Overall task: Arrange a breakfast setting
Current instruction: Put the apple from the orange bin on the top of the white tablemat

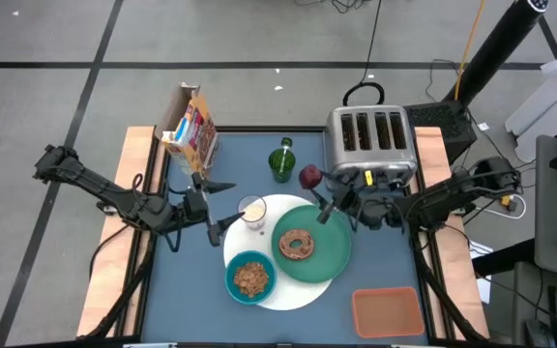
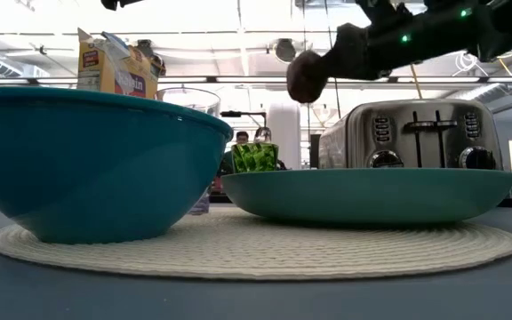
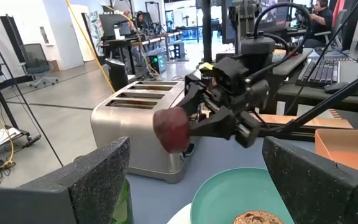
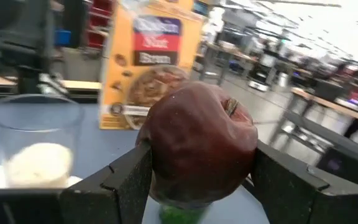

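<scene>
A dark-red fruit (image 1: 309, 177) hangs in the air between the toaster and the green plate (image 1: 332, 256), with my right gripper (image 1: 317, 184) shut on it. The plate carries a brown bagel (image 1: 296, 244) and rests on a white round mat (image 1: 293, 290). Also on the mat are a teal bowl (image 1: 250, 277) of cereal and a clear glass (image 1: 252, 211). My left gripper (image 1: 224, 206) stands open beside the glass, toward the table's left, with nothing between its fingers. My right gripper pinches the fruit by two opposite sides (image 4: 157, 155) between its two fingers (image 4: 123, 180). The fingers lie about level and come from the table's right. The fruit (image 2: 307, 76) is lifted well clear of the plate and table, its stem dimple (image 4: 232, 107) tilted to one side.
A steel toaster (image 1: 370, 140) stands at the far right, just behind the fruit. A cereal box (image 1: 190, 126) is at the far left and a green glass (image 1: 281, 161) at the far middle. An orange tray (image 1: 387, 311) lies at the near right corner.
</scene>
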